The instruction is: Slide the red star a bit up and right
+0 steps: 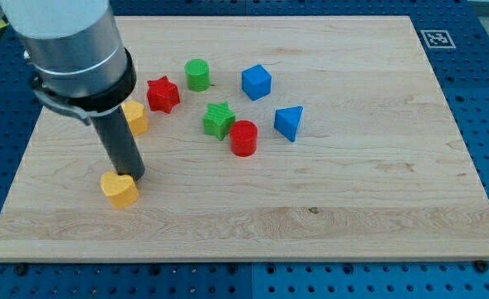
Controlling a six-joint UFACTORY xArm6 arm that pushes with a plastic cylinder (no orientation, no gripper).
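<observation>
Yellow heart [119, 189] touches my tip [133, 177]; red star [163, 94] above.

Red star [163, 94], green star [218, 120], blue cube [256, 82].

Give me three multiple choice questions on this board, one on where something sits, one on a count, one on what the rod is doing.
1. Where is the red star relative to the green cylinder?
A. To the view's left and slightly lower
B. To the view's right
C. On top of it

2. How many blue blocks are on the board?
A. One
B. Two
C. Three

3. What is my tip next to?
A. The red star
B. The red cylinder
C. The lower yellow block

Answers:
1. A, since the star lies left of the green cylinder and a little below it.
2. B, since only the blue cube and the blue triangle are blue.
3. C, since the tip ends right at the yellow block near the view's bottom left, well away from the star.
</observation>
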